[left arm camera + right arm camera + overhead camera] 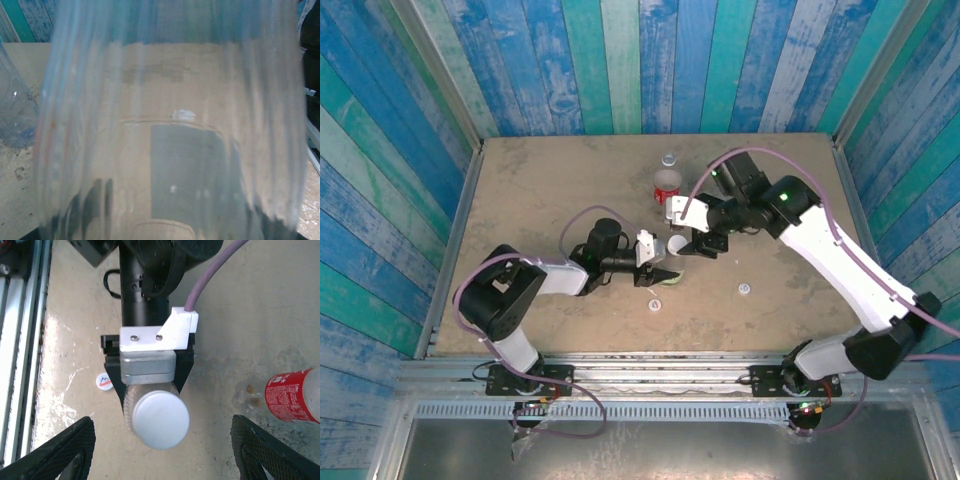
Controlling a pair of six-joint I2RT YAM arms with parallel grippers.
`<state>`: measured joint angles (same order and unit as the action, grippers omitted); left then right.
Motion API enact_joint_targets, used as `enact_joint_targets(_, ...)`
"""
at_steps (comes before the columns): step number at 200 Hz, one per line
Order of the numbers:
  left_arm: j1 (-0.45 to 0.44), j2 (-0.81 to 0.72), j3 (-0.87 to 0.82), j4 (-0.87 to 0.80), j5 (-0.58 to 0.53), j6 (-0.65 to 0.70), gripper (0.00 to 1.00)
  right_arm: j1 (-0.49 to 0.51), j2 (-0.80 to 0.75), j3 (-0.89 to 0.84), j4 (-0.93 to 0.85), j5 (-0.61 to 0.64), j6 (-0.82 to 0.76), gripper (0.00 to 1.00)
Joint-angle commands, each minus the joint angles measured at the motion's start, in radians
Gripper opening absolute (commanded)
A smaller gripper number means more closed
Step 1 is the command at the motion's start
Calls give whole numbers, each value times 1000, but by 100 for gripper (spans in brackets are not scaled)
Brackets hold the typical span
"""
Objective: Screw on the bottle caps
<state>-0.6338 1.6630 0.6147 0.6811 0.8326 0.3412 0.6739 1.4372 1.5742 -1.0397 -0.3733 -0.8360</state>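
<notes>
Where the surface [552,320] is nearest the arm bases, two loose bottle caps lie apart: a logo cap [104,381], blue and red with writing too small to read, and another cap [744,289]. Beyond them, the left gripper [658,268] is closed on a clear bottle [131,410] that has a white cap [161,419] on its neck. The right gripper [706,248] hovers over it, wide open and holding nothing. Farther away, the red-labelled bottle [292,396] has white writing that I cannot read.

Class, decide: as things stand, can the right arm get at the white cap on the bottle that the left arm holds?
Probably yes. The cap faces the right gripper, whose jaws stand open to either side of it. The left gripper clamps the bottle behind the cap.
</notes>
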Motion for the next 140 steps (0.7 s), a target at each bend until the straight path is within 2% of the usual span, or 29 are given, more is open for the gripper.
enact_joint_targets(1,2,-83,25,-72,34,40,56,3,46,68,-123,8,-81,70)
enact_joint_targets(52,3,-111,18,-81,46,36,56,16,116,101,-158,-16,-84,62)
enact_joint_targets(125,2,-138,7,-77,53,25,56,54,166,97,-161,-7,-58,59)
enact_joint_targets(140,3,-146,0,-78,50,27,56,55,172,101,-168,2,-57,51)
